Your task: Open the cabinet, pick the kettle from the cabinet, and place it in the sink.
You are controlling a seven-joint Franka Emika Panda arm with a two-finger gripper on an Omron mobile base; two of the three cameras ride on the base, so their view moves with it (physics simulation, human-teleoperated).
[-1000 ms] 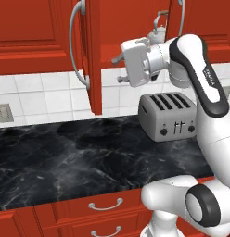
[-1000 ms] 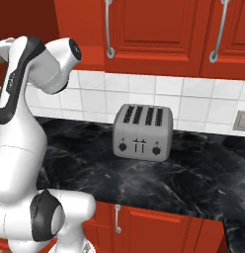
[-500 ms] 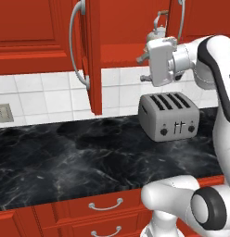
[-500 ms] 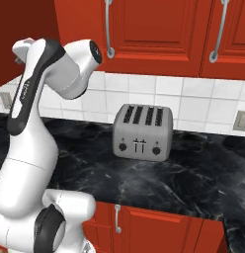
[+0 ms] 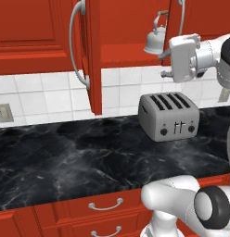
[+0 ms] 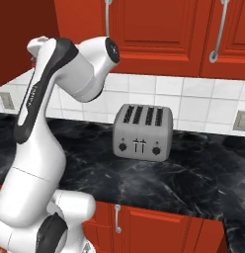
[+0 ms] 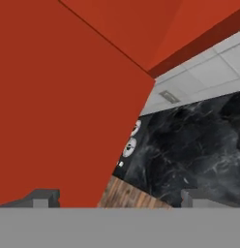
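A red wall cabinet (image 5: 135, 28) is shown with its left door (image 5: 92, 55) swung open. A small silvery kettle (image 5: 155, 40) is seen on its shelf, just left of the raised gripper (image 7: 114, 197), whose jaws are spread wide and hold nothing. A toaster (image 5: 168, 115) is set on the black counter (image 5: 66, 157) below.
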